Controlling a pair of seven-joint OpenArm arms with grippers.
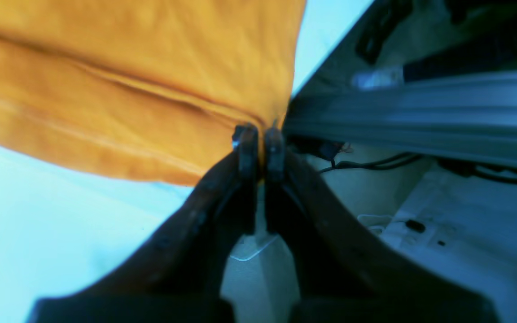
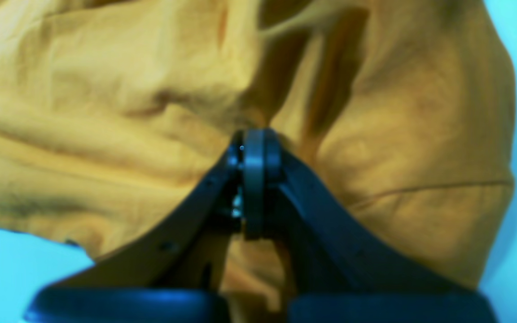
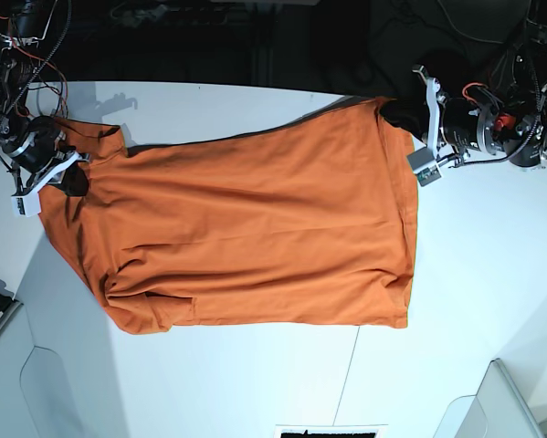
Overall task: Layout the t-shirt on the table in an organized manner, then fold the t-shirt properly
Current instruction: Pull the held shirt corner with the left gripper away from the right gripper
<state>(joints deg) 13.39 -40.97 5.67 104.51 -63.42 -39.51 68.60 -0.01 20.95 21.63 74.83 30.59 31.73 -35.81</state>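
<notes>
Cloth fills most of what I see: the orange t-shirt (image 3: 255,237) lies spread across the white tabletop (image 3: 456,301), stretched lengthwise between my two arms. In the base view its hem end sits toward my left arm and its collar and sleeve end toward my right arm. My left jaws (image 1: 261,148) are pressed together on a corner of the t-shirt (image 1: 128,85), right at the edge where the fabric narrows to a point; the rest of the shirt fans away beyond the fingertips, with a seam running across it, and the pale tabletop (image 1: 38,215) shows below. My right jaws (image 2: 254,152) are likewise fully closed, their tips buried in a bunched fold of the t-shirt (image 2: 106,112), which surrounds them on both sides in heavy wrinkles. In the base view the far edge of the shirt runs in a taut slanting line from one grip to the other, while the near edge lies flat and the sleeve near my right arm is rumpled.
</notes>
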